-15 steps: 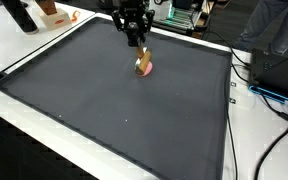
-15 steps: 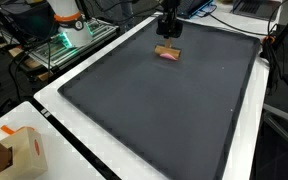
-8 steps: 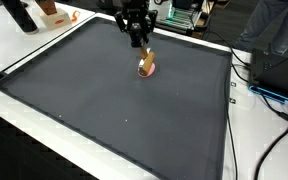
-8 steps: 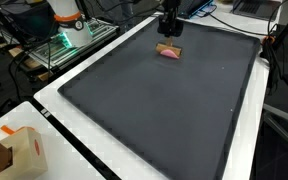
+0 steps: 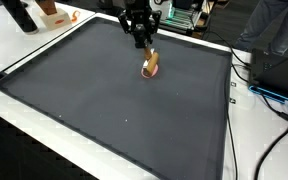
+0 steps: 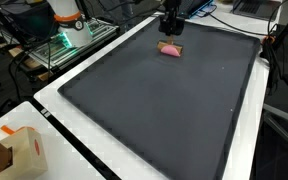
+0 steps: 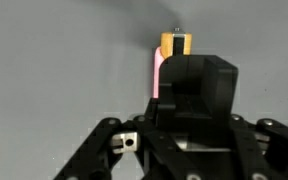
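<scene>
A small wooden roller with a handle lies on a separate piece of pink dough on the black mat [image 5: 104, 110] near the far edge. Its handle points up towards my gripper [image 5: 143, 41] [image 6: 170, 30]. The gripper reaches down from above and is shut on the roller's handle. In the wrist view the roller [image 7: 174, 42] sticks out past the black fingers [image 7: 194, 75], showing its orange-brown face and a pink strip along its left side. The contact between pads and handle is hidden by the gripper body.
A white table rim [image 5: 242, 120] [image 6: 59, 120] frames the mat. Cables [image 5: 256, 85] lie beside one edge. A cardboard box [image 6: 14, 150] stands on a near corner. An orange and white object over green-lit equipment [image 6: 66, 25] stands beyond the far side.
The gripper and the roller have shifted a little sideways along the far edge of the mat. The pink dough has curled up the roller's side.
</scene>
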Action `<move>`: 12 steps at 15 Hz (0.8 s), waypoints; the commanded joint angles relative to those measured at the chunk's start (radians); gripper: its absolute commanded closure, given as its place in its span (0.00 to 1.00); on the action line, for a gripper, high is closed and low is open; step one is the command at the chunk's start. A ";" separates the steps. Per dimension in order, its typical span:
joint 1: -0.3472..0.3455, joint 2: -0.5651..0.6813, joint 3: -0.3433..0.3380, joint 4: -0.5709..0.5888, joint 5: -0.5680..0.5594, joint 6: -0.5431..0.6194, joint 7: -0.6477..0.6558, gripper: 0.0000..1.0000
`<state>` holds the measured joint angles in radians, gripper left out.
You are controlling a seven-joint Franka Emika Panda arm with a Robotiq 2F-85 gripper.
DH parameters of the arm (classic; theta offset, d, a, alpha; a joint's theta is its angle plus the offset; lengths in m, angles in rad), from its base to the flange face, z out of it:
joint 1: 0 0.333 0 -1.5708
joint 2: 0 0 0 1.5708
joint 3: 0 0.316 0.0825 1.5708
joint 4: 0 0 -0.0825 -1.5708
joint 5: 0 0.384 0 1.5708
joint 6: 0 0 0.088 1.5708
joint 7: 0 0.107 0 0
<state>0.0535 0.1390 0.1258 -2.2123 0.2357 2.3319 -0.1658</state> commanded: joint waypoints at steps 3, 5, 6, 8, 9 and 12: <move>0.021 0.083 0.018 -0.024 0.040 -0.001 -0.024 0.76; 0.021 0.085 0.024 -0.021 0.061 -0.012 -0.038 0.76; 0.021 0.086 0.027 -0.020 0.070 -0.016 -0.045 0.76; 0.024 0.091 0.027 -0.021 0.070 -0.018 -0.044 0.76; 0.025 0.093 0.027 -0.019 0.076 -0.023 -0.044 0.76; 0.030 0.099 0.028 -0.017 0.064 -0.017 -0.032 0.76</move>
<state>0.0677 0.1535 0.1470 -2.2040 0.2925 2.3129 -0.1916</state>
